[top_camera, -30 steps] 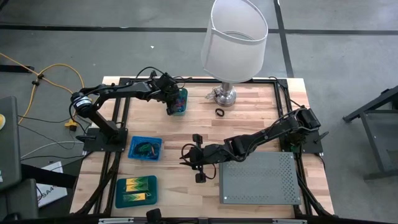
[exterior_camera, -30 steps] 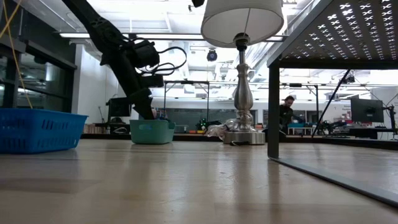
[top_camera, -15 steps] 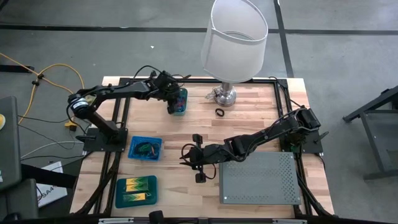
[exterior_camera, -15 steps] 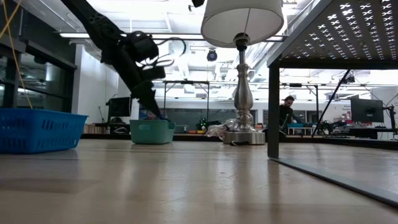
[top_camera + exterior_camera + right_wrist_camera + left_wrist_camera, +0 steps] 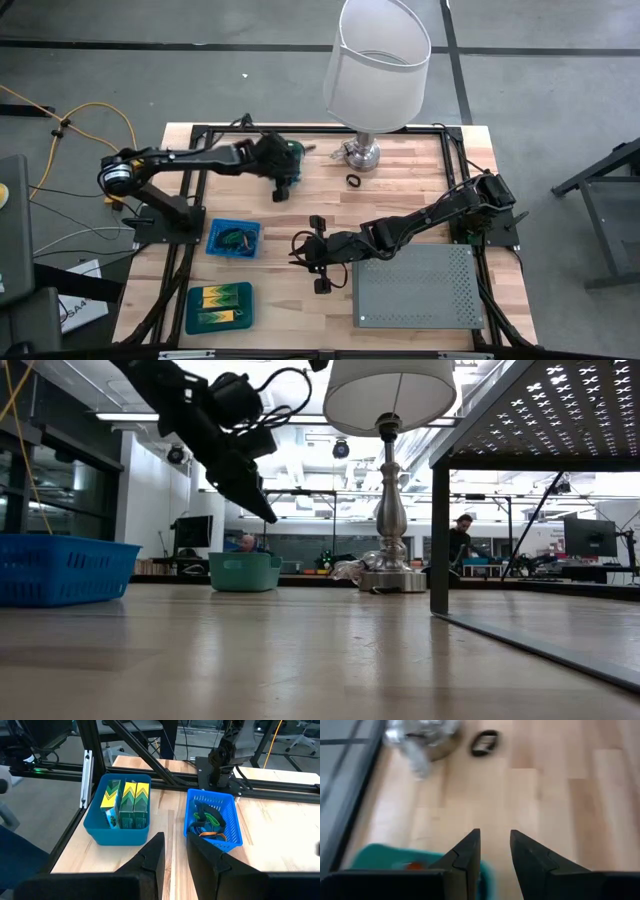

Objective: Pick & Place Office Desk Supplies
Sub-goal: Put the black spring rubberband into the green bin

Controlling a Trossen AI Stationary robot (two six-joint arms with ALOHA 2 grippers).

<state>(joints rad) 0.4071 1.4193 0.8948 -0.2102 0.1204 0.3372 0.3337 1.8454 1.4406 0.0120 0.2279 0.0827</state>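
- Teal is the colour I am watching at the back of the table: the teal bin (image 5: pixel 291 160) is sitting just beside the left gripper (image 5: pixel 281 190), which I am holding raised above the wood, clear of the bin.
- I am seeing the left gripper's two dark fingers (image 5: pixel 468 857) standing a little apart with nothing between them, so I am judging that a drop into the teal bin is done and the reach for the next piece is now in hand.
- That next piece, I am guessing, is the small black loop (image 5: pixel 353 180), lying flat on the bare wood near the chrome base of the lamp (image 5: pixel 362 153) and apart from it; the left wrist view is showing it ahead of the fingers as a dark, slightly squashed ring (image 5: pixel 485 742).
- For the next move I am thinking the left arm needs to travel across toward the lamp, come down over the loop with the fingers straddling one side of it, and stay off the lamp base.
- I am keeping the right gripper (image 5: pixel 318 255) parked high at mid-table beside the grey perforated box (image 5: pixel 415 286), its fingers slightly parted and holding nothing.
- Other supplies are already sorted: yellow-and-green blocks (image 5: pixel 126 797) are standing upright in the blue tub (image 5: pixel 94 822), and thin loops (image 5: pixel 209 822), tan among them, are lying in the blue basket (image 5: pixel 231 822) next to it.
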